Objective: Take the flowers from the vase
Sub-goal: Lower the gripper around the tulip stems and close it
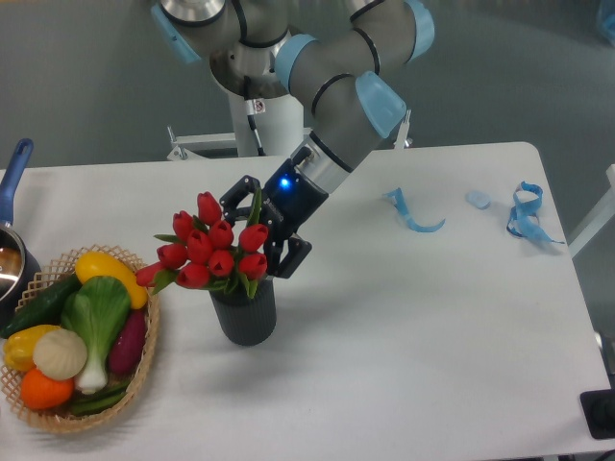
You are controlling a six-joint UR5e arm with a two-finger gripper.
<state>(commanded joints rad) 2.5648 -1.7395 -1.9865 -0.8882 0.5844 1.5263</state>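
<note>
The flowers (209, 252), a bunch of red tulip buds with green leaves, stand in the dark grey ribbed vase (245, 313) near the table's middle left and lean to the left. My gripper (264, 229) comes down from the upper right and sits right behind the buds. Its jaws are spread wide: one black finger (239, 195) shows above the bunch, the other (292, 257) at its lower right. The buds hide the gap between them, and the stems are hidden inside the vase.
A woven basket (144, 376) of vegetables sits just left of the vase. A pot with a blue handle (12, 252) stands at the left edge. Blue ribbon scraps (415, 217) (526, 213) lie at the back right of the white table.
</note>
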